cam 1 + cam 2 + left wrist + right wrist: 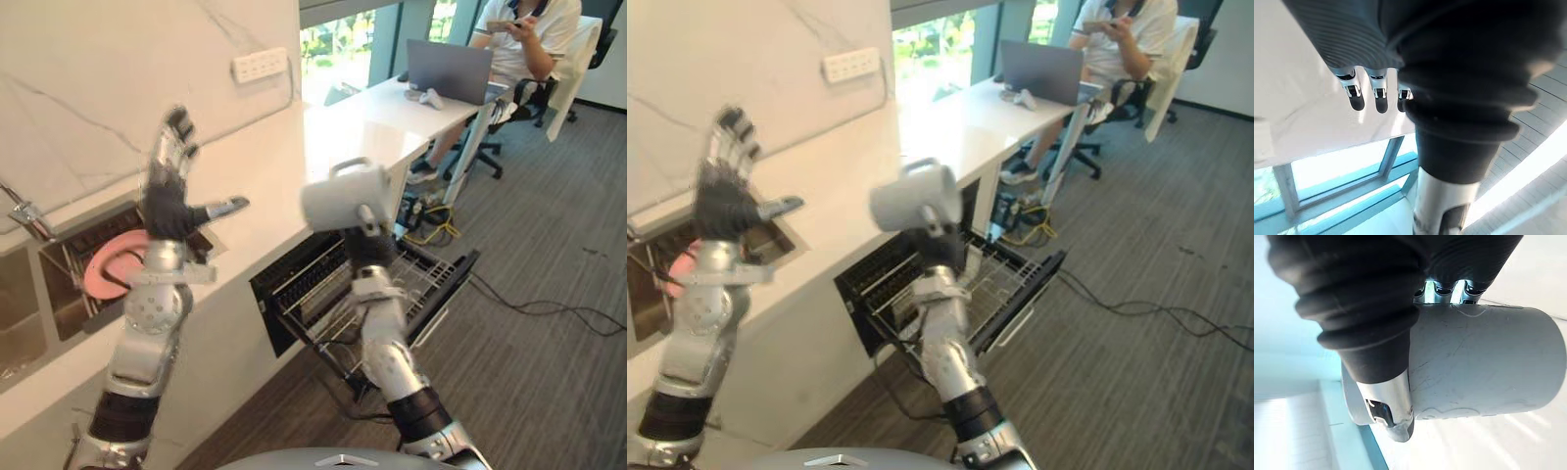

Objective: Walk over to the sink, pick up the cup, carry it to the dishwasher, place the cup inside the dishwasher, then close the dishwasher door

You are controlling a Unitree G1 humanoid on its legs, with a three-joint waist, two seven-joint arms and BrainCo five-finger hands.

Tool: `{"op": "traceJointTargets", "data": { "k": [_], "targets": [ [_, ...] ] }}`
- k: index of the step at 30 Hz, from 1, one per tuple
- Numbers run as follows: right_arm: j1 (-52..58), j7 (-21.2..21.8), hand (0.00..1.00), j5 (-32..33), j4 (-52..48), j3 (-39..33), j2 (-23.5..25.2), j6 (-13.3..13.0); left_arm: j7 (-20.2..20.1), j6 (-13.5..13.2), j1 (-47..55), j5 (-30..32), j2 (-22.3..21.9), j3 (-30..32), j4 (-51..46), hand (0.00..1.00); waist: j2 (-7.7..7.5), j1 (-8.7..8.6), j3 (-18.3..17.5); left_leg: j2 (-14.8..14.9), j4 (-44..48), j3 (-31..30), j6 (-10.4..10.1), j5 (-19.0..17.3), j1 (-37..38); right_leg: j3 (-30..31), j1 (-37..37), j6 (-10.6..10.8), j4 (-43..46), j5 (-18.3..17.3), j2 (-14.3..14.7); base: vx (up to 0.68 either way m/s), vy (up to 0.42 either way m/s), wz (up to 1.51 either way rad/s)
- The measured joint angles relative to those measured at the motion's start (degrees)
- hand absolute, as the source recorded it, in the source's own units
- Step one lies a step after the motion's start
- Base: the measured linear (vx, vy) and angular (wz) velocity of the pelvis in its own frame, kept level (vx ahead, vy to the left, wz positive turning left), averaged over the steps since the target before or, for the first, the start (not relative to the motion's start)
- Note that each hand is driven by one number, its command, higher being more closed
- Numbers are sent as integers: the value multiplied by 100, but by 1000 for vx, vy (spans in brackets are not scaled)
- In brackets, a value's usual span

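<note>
My right hand [367,235] is shut on a light grey cup [345,194] with a handle, and holds it tipped on its side in the air above the dishwasher. In the right wrist view the cup [1484,362] lies across the palm with fingers [1436,289] and thumb curled round it. The dishwasher [294,279] under the counter stands open, its wire rack [416,279] pulled out over the lowered door [453,284]. My left hand [168,191] is raised over the sink [73,255], fingers spread and straight, holding nothing.
A pink plate [113,262] lies in the sink beside a tap [27,217]. The white counter [284,147] runs along the marble wall. A person [524,39] sits at a desk with a laptop [449,70] at the far end. Cables [549,308] trail over the grey floor.
</note>
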Motion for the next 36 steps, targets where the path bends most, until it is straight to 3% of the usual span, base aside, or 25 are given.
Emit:
{"op": "traceJointTargets", "data": {
  "k": [1, 4, 6, 9, 13, 17, 21, 26, 31, 36],
  "targets": [
    [184, 173, 100, 44, -2, -265, -7, -140, 179, -157, 269, 208, -339, -818, 423, 0, -30, -29, 20, -1, -1, 13, -26, -27, 0, 22, -11, 22, 0, -24, 1, 2, 1, -6],
    [415, 449, 100, 102, -67, -827, -34, -264, 302, -148, 403, 791, -940, -2253, 1388, 0, -69, -187, 63, 15, 0, 92, -26, -29, -40, 137, -110, 4, 28, -1, 29, 19, -5, -18],
    [698, 598, 100, 120, -284, -1317, -92, -268, 132, -149, 402, 802, -1148, -2364, 1432, 0, -71, -252, 69, 37, 1, 161, -35, -33, -29, 207, -147, 32, 37, 39, 56, 42, -11, -19],
    [1175, 766, 100, 238, -403, -2267, -266, -260, -449, -116, 450, 271, -1104, -2213, 1432, 0, -111, -259, 97, 47, 1, 180, -50, -63, 21, 248, -108, 45, 39, 40, 69, 20, -4, -6],
    [1644, 880, 100, 195, -216, -2837, -381, -211, -1601, 267, 887, -379, -857, -2157, 1597, 0, -127, -309, 126, 44, 0, 188, -44, -113, 24, 254, -106, 81, 38, -21, 61, 0, 0, 0],
    [1751, 882, 100, -398, 356, -2940, -399, 26, -2071, 696, 1088, -260, -726, -2461, 2342, 0, -149, -318, 143, 47, -31, 183, -53, -180, -29, 256, -109, 79, 37, -94, 50, -6, 1, 1],
    [1767, 895, 100, -901, 765, -2910, -424, 296, -1912, 918, 1250, 231, -563, -2430, 3090, 0, -191, -306, 175, 50, -31, 153, -61, -175, -45, 230, -101, 79, 37, -96, 53, 9, 0, 5],
    [1700, 895, 100, -1405, 1280, -2743, -472, 519, -1538, 1098, 1419, 1231, -301, -1800, 3894, 0, -297, -270, 244, 43, -10, -1, -54, -158, -48, 55, -25, 104, 37, -106, 42, 36, -2, 15],
    [1270, 870, 100, -2435, 1766, -2450, -592, 852, -816, 1358, 1517, 2133, -293, -757, 5342, 0, -428, -146, 374, 31, -2, -156, -55, -151, -71, -142, 50, 122, 38, -130, 26, 21, 0, 15],
    [1091, 767, 100, -3130, 2142, -2349, -649, 1139, -93, 1454, 1663, 2451, -311, 170, 6077, 0, -478, -20, 460, -24, -1, -324, -41, -140, -52, -347, 212, 155, 37, -156, -32, 4, 8, 19]
  ]
}}
